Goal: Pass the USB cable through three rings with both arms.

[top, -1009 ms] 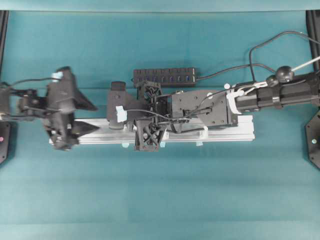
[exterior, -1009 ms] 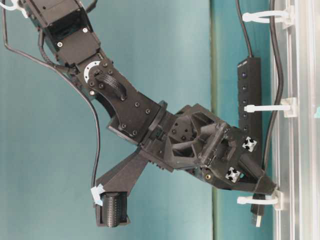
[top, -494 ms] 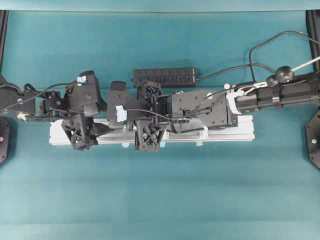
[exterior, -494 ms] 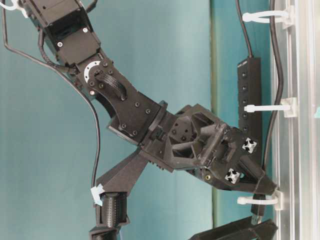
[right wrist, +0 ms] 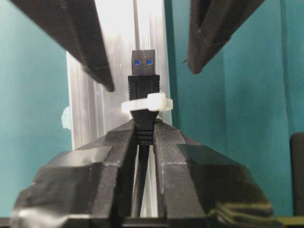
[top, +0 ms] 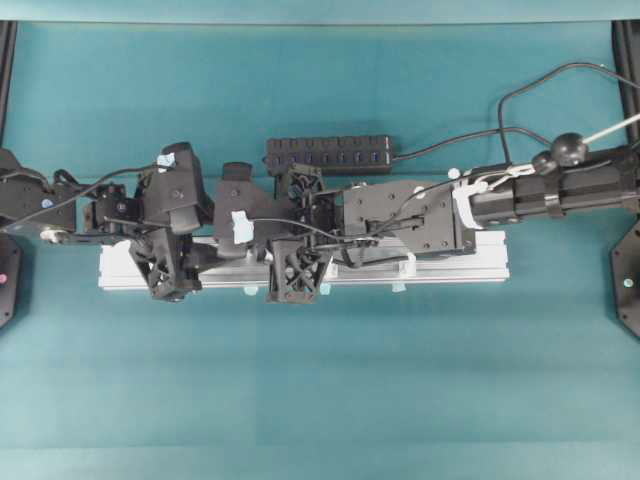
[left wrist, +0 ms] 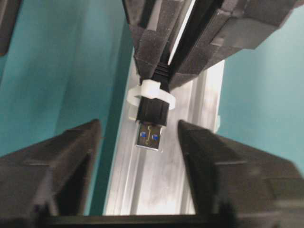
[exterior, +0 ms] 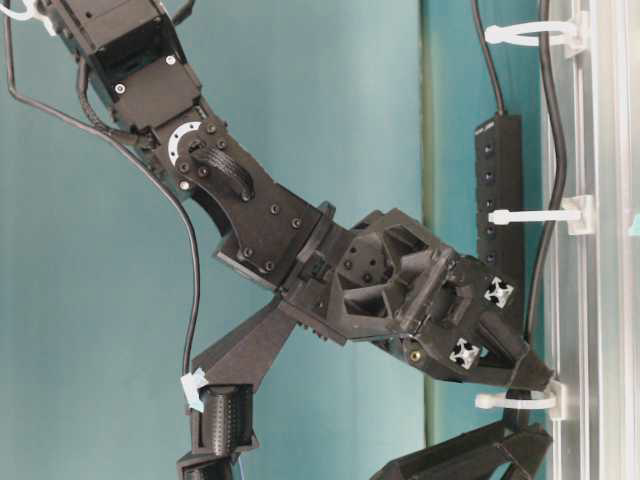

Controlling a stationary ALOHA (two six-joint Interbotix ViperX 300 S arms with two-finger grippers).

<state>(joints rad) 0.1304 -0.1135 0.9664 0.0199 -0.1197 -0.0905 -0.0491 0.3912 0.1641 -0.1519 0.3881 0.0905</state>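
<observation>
Peering through the left wrist camera, we see the USB cable (left wrist: 151,124) poking through a ring (left wrist: 151,91), right gripper (right wrist: 145,137) pinching it, left gripper (left wrist: 137,156) spread either side; overhead hides this.

Around the plug (left wrist: 151,135) poking through the end ring (left wrist: 151,93) there is open room on both sides between the left gripper's (left wrist: 142,156) spread fingers (left wrist: 66,156), while the right gripper (left wrist: 164,61) blocks the far side and the rail (left wrist: 156,190) lies close behind.
</observation>
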